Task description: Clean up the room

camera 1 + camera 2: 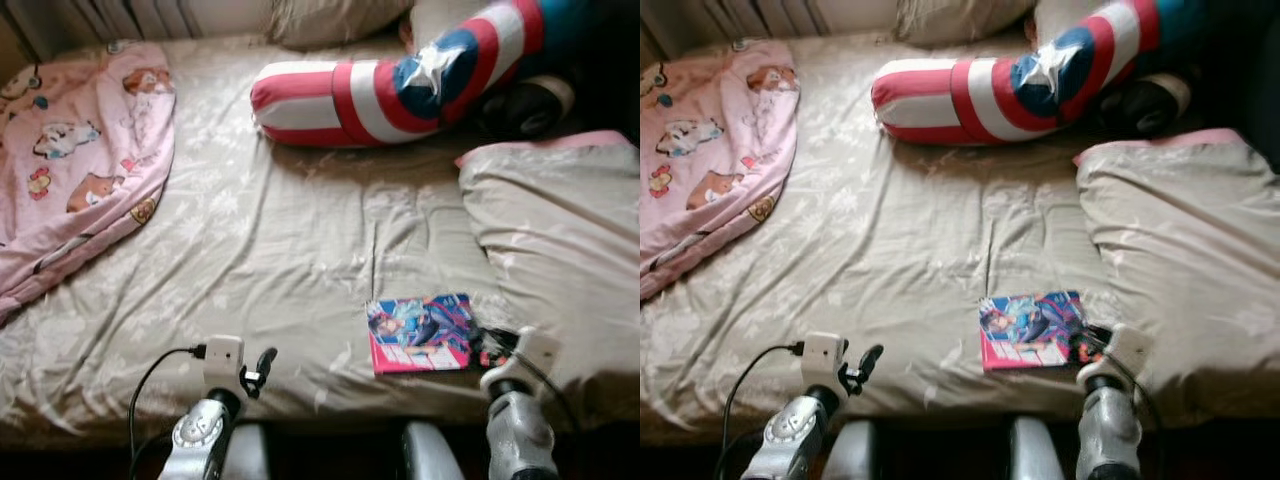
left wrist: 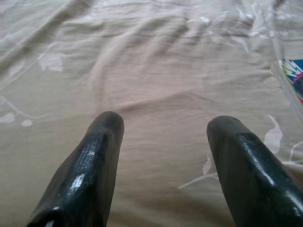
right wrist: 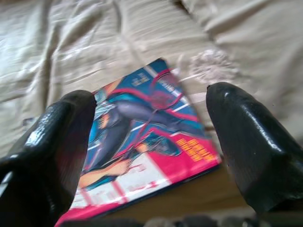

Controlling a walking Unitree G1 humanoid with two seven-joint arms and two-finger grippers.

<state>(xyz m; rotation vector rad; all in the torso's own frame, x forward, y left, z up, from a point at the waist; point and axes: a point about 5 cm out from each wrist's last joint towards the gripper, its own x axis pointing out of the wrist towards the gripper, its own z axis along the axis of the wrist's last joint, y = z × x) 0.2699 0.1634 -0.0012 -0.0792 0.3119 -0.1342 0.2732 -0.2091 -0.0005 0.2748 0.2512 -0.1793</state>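
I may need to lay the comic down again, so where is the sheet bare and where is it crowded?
Bare sheet: the wide middle of the bed, between the pink blanket and the comic book, below the striped bolster. Crowded: the folded duvet beside the comic, where the right gripper is, open. The left gripper is over bare sheet.

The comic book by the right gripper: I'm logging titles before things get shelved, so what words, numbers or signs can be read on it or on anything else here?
Comic book: white lettering on the pink strip of the cover, too blurred to read.
Striped bolster pillow: a white star on its blue band, no words.
Pink blanket: cartoon animal prints, no readable text.
Nothing else bears lettering.
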